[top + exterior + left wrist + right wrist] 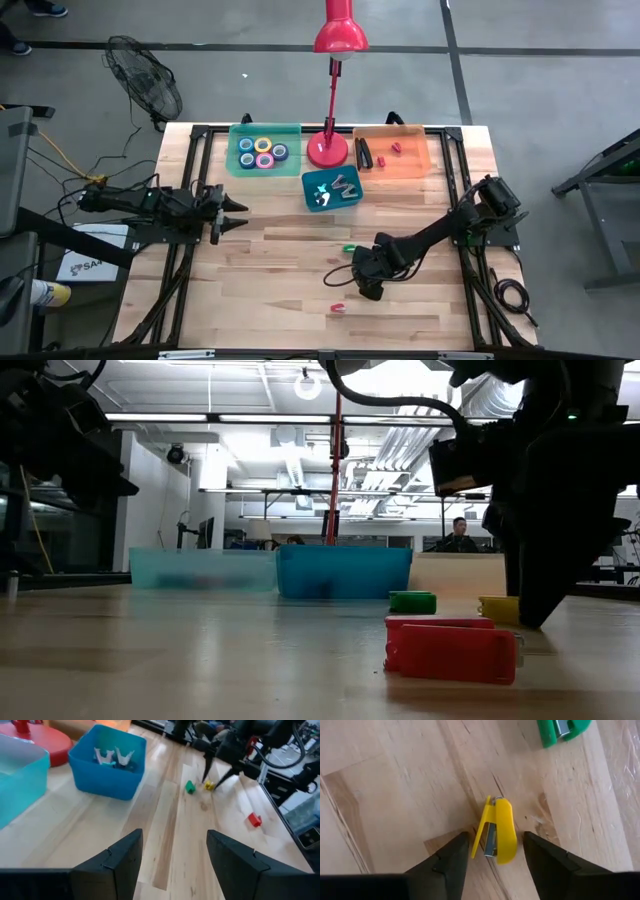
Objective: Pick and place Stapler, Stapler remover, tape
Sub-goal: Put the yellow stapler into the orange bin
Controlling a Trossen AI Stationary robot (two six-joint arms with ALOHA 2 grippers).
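Observation:
A small yellow stapler (498,829) lies on the wooden table between the open fingers of my right gripper (496,836), which stand on either side of it with gaps and point down. In the low view the yellow stapler (498,608) sits beside that gripper. A green stapler (348,248) lies just beyond it, toward the far edge. A red stapler (337,308) lies nearer the near edge. Coloured tape rolls (262,152) rest in a teal tray. My left gripper (238,213) hovers open at the table's left.
An orange tray (415,162) at the far edge holds small staplers. A blue bin (318,178) in front of the red lamp's base (327,150) holds staple removers. Bare wood lies between the two arms. A person sits in the room behind.

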